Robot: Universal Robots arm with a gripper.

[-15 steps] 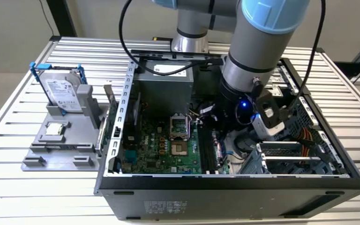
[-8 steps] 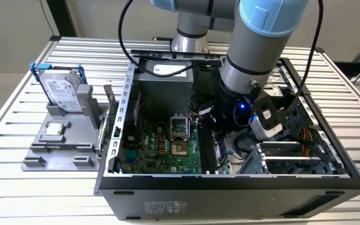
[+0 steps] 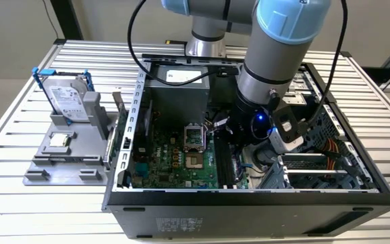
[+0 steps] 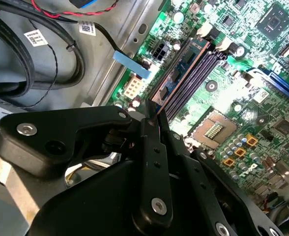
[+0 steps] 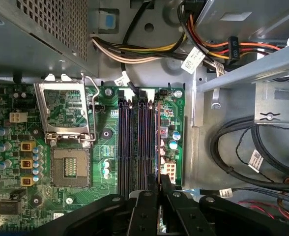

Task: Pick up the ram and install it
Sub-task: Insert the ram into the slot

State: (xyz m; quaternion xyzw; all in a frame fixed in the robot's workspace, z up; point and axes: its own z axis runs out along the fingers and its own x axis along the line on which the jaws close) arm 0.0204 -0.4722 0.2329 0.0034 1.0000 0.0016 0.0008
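- The arm (image 3: 276,61) reaches down into the open computer case (image 3: 249,203), which stands on a slatted metal table (image 3: 19,203).
- The gripper (image 5: 159,181) hangs low over the motherboard (image 5: 105,147), at one end of the row of memory slots (image 5: 130,142).
- Its two black fingers (image 4: 157,147) are drawn almost together, leaving a thin gap. They appear to pinch the near end of the ram (image 4: 184,66).
- In the second wrist view the ram stands on edge in the slot at the edge of the row, towards the metal case wall. Its bluish face with dark chips is turned towards that wall, and the slots beside it are bare.
- The open processor socket (image 5: 68,167) lies beside the slots, on the side away from the ram.
- Bundled cables (image 5: 149,49) run over the case floor past the end of the slots.
- On the exterior view's left, outside the case, a grey holder (image 3: 46,173) carries the hard drive (image 3: 66,99) upright in its blue frame, with the small processor chip (image 3: 59,140) lying flat near it.
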